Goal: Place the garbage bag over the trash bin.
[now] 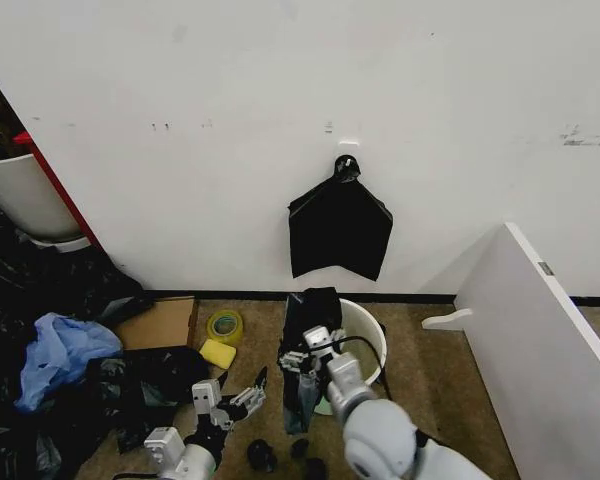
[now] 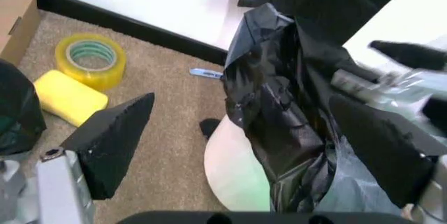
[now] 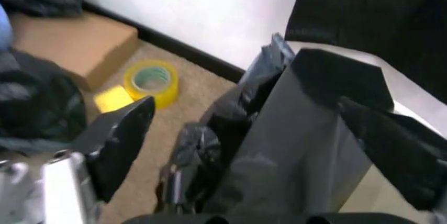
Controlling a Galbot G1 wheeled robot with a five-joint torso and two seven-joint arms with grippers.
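Note:
The trash bin (image 1: 367, 328) is a small off-white bucket on the carpet by the wall. The garbage bag (image 1: 302, 318), black and crinkled, hangs over its left rim and down its outside. My right gripper (image 1: 302, 362) is at the bag's upper part. In the right wrist view my right gripper (image 3: 246, 103) is open, with the bag (image 3: 279, 150) between its fingers and the bin's rim (image 3: 409, 90) beyond. My left gripper (image 1: 242, 392) hovers open to the left of the bin. In the left wrist view my left gripper (image 2: 243, 98) faces the bag (image 2: 276, 114) and bin (image 2: 234, 169).
A flat black bag bundle (image 1: 338, 232) hangs on the wall above the bin. A yellow tape roll (image 1: 225, 325), a yellow sponge (image 1: 218, 353) and a cardboard box (image 1: 160, 322) lie to the left. Dark bags with blue plastic (image 1: 55, 360) are heaped at far left. A white board (image 1: 550, 340) stands at the right.

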